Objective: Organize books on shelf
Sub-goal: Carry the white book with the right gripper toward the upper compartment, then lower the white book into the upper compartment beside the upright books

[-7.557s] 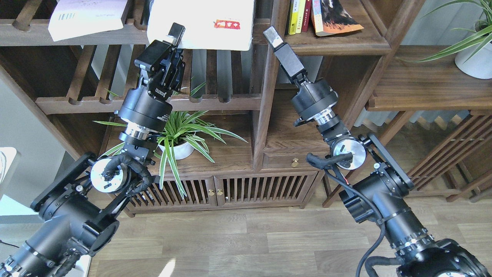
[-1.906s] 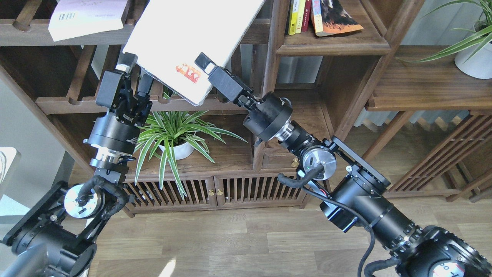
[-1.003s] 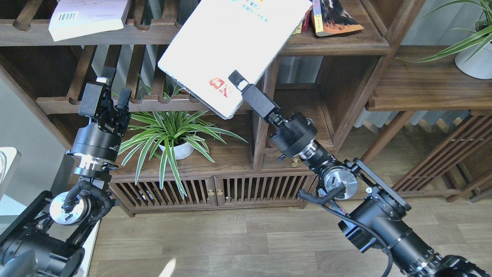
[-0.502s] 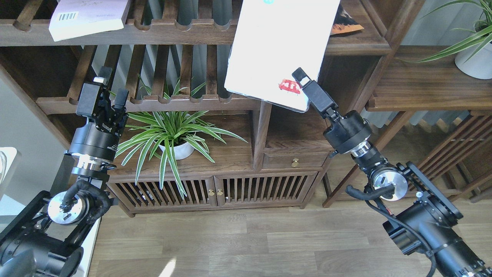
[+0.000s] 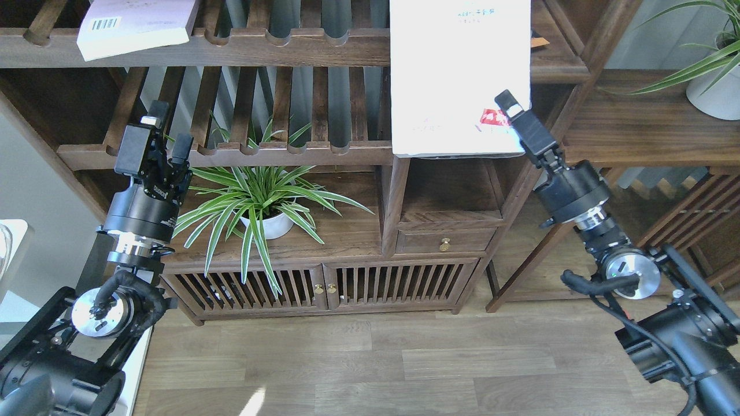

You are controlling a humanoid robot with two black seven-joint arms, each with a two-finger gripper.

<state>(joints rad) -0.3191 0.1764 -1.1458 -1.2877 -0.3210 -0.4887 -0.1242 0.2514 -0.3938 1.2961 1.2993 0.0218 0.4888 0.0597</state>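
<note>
My right gripper (image 5: 509, 115) is shut on the lower right corner of the large white book (image 5: 459, 75), beside its small red label. The book hangs upright in front of the solid brown shelf (image 5: 555, 74) at upper right and hides most of it. Only a sliver of the dark orange book (image 5: 540, 41) shows past the white book's right edge. The pale lilac book (image 5: 136, 26) with a barcode lies on the top slatted rack at upper left. My left gripper (image 5: 167, 132) is open and empty, in front of the lower slatted rack at left.
A potted spider plant (image 5: 263, 205) stands on the cabinet top below the slatted racks. A small drawer (image 5: 444, 240) sits under the shelf compartment. Another potted plant (image 5: 714, 81) rests on a side table at far right. Wooden floor lies below.
My right arm has swung the white book rightward and turned it upright, from in front of the racks to in front of the solid shelf. The left arm let go earlier and stays low.
</note>
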